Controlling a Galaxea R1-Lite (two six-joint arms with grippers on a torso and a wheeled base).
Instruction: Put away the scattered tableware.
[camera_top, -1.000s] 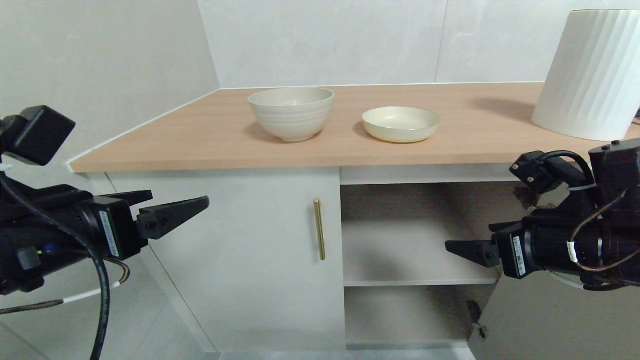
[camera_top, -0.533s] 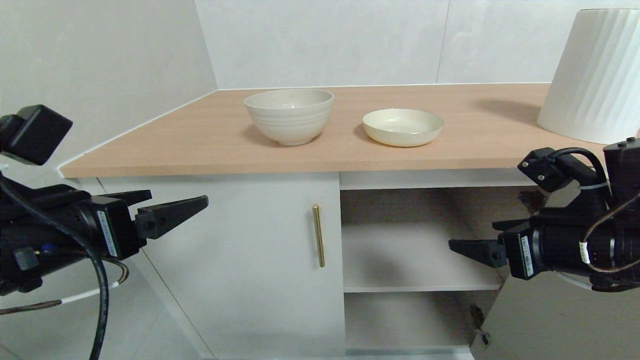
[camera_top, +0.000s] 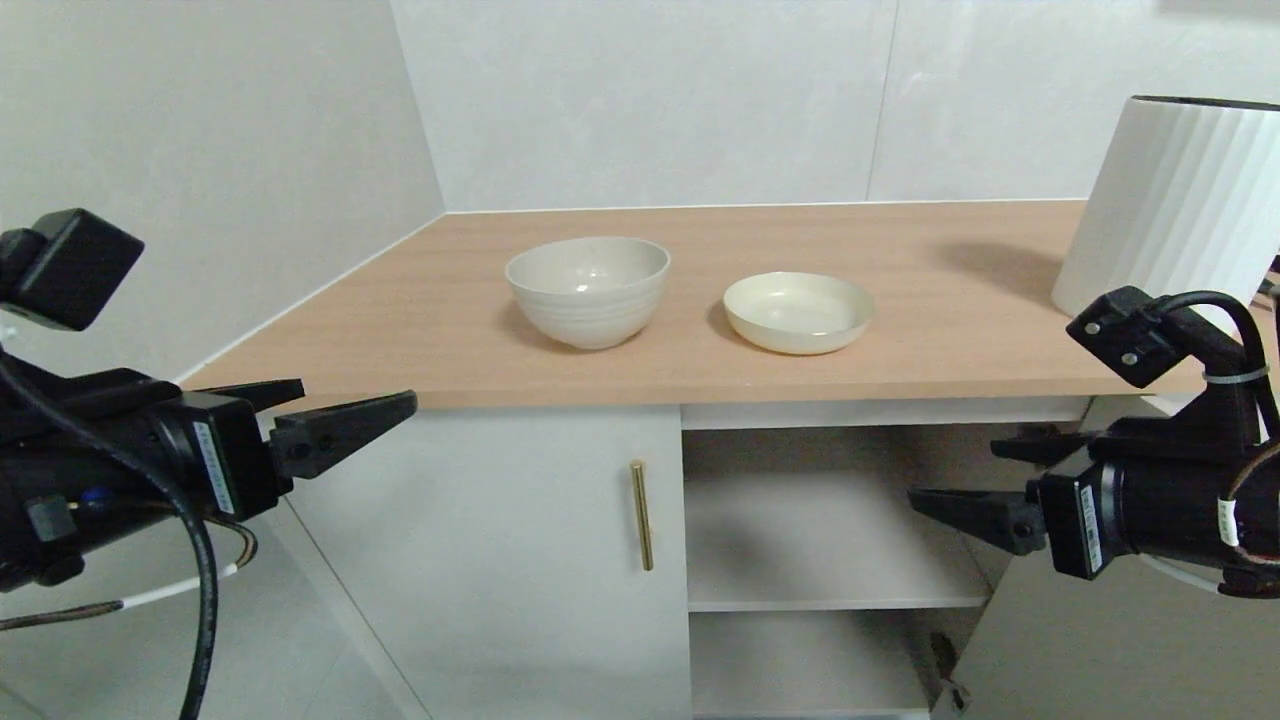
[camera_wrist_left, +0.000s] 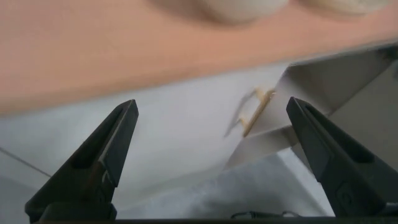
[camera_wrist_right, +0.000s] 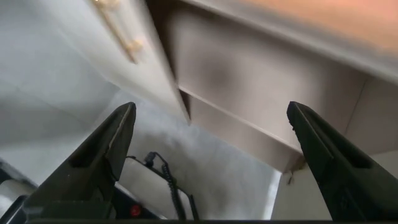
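**Q:** What does the head view show?

**A:** The left gripper (camera_top: 355, 393) hangs in front of a closed cabinet door (camera_top: 480, 560) with its fingers spread and nothing between them. The right gripper (camera_top: 952, 470) is also spread and empty, its tips in front of the open compartment's shelf (camera_top: 820, 545). A cream bowl (camera_top: 588, 290) sits on the wooden countertop (camera_top: 400, 330), above and beyond the left fingertips. A shallow dish (camera_top: 798, 312) lies just beside it, above and beyond the right fingertips. A ribbed white object (camera_top: 1180, 200) stands past the right gripper.

**Q:** And the left wrist view?

**A:** The two fingers (camera_wrist_left: 99, 162) are wide apart. Between them is the door with its brass handle (camera_wrist_left: 256, 111). The countertop edge is beyond the tips, and the bowl's underside (camera_wrist_left: 239, 7) is just visible farther off.

**Q:** The right wrist view?

**A:** These fingers (camera_wrist_right: 99, 162) are again parted and holding nothing. The shelf (camera_wrist_right: 249, 124) is between them, and the brass handle (camera_wrist_right: 121, 28) is beyond one tip.
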